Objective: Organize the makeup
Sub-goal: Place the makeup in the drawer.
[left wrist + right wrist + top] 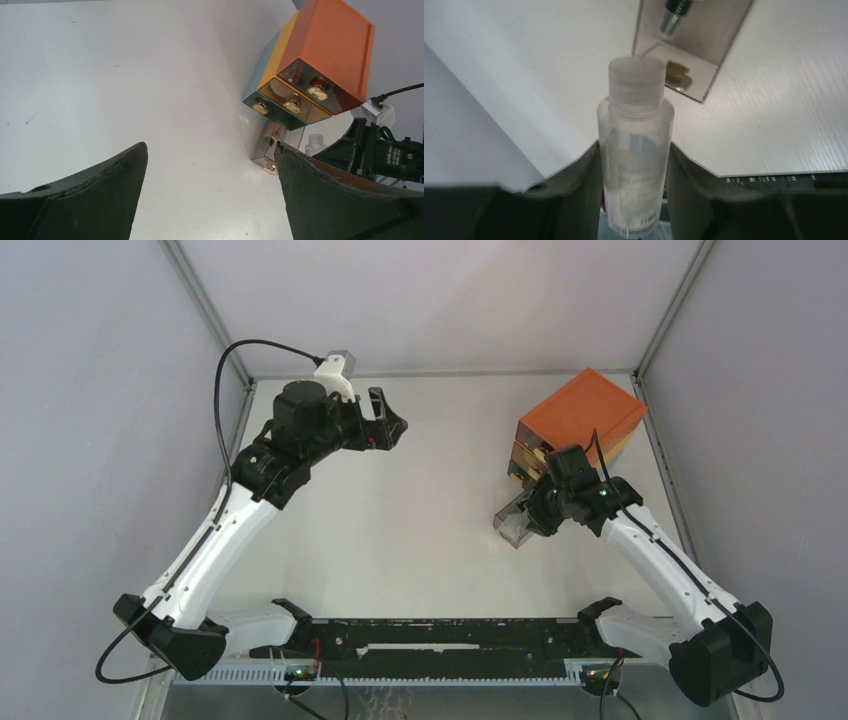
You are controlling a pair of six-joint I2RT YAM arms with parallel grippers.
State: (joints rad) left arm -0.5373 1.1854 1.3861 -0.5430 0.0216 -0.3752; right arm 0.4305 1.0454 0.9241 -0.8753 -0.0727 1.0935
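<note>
Right wrist view, nearest first: my right claw [633,155] is clenched on a clear bottle [635,115], one finger pressed to each side of its body. The bottle's long axis runs straight out along my fingers, and its frosted cap [635,80] points forward, away from me.

Just past the cap, a little to its right, lies the pulled-out drawer [724,35]. Its gold knob [676,80] is on the end closest to me. The drawer's length runs on away from me, slanting right, so the bottle and the drawer are nearly but not fully in line. A dark tube [672,12] already lies at the far end inside it.

From above, the orange-topped box [580,415] that the drawer belongs to stands beyond the drawer, on the far right of the desk [420,500].

My left claw [385,425] is released, with its fingers spread wide and nothing between them. It hangs well apart on the far left, facing the box across bare desk. The right arm is plainly the nearer one.

I judge the coming move to be a short carry forward and slightly right, with the cap leading, until the bottle hangs over the drawer's open top.
</note>
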